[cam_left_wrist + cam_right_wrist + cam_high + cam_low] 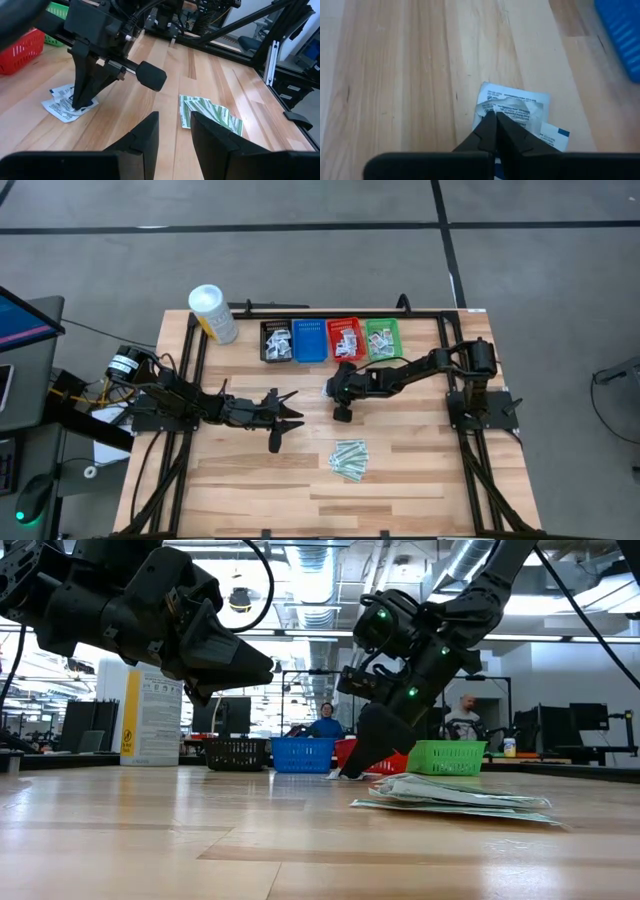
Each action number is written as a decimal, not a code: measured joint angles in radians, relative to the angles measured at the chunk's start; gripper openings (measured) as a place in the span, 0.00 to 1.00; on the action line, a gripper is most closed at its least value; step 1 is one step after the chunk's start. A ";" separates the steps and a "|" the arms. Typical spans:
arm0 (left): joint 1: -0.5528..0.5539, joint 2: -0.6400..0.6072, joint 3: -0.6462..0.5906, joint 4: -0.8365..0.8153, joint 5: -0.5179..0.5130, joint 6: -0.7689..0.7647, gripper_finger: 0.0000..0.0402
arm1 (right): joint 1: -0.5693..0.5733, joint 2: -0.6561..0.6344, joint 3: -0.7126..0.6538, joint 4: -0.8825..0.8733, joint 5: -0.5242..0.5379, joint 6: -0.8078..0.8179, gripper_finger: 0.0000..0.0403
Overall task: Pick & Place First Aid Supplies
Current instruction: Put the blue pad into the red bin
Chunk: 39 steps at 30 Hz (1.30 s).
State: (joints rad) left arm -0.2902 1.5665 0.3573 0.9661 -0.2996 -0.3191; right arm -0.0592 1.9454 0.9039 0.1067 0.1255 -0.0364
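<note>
Two or three white packets (512, 102) lie overlapped on the wooden table in front of the baskets, the lowest one with blue print (555, 135). My right gripper (495, 117) comes down on them, shut on the top packet; the left wrist view shows its fingers standing on the packets (62, 102). A fanned pile of pale-green strips (350, 460) lies flat nearer the front edge. My left gripper (172, 125) hovers open above the table left of centre (290, 410), with nothing between its fingers. My right gripper pinches a puckered ridge of the top white packet (506, 108) between its two fingertips. The fingers slant down from above and from the table's right. The packet lies on the other packets and the table, its surface wrinkled at the tips.
Black (277, 340), blue (309, 340), red (346, 338) and green (382, 338) mesh baskets stand in a row at the far edge, some holding packets. A tall white tub (213, 313) stands at the far left. People sit in the room beyond (325, 722).
</note>
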 joint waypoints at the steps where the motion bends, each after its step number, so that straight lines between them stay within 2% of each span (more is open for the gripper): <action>1: 0.000 0.000 0.000 0.000 0.000 0.000 0.28 | 0.002 -0.014 0.000 -0.006 0.003 0.000 0.01; 7: 0.000 0.000 0.000 0.000 0.000 0.000 0.28 | 0.026 -0.106 -0.010 -0.067 0.017 -0.014 0.00; 16: 0.000 0.000 0.000 0.000 0.000 0.000 0.28 | 0.045 -0.284 -0.006 -0.063 0.186 -0.065 0.00; 19: 0.000 0.000 0.000 0.000 0.000 0.000 0.28 | 0.024 -0.326 -0.004 -0.059 0.255 -0.108 0.00; 22: 0.000 0.000 0.000 0.000 0.000 0.000 0.28 | -0.020 -0.356 -0.004 -0.042 0.271 -0.143 0.00; 29: 0.000 0.000 0.000 0.003 -0.007 -0.001 0.28 | -0.179 -0.344 0.000 0.046 0.269 -0.172 0.00; 33: 0.000 0.000 0.000 0.003 -0.007 -0.009 0.28 | -0.264 -0.307 -0.001 0.063 0.268 -0.075 0.03; 39: 0.000 0.000 0.000 0.006 -0.007 -0.011 0.28 | -0.278 -0.300 -0.002 0.059 0.271 -0.044 0.17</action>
State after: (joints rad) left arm -0.2901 1.5665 0.3573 0.9721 -0.3069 -0.3302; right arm -0.3374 1.6457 0.9024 0.1658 0.3962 -0.0808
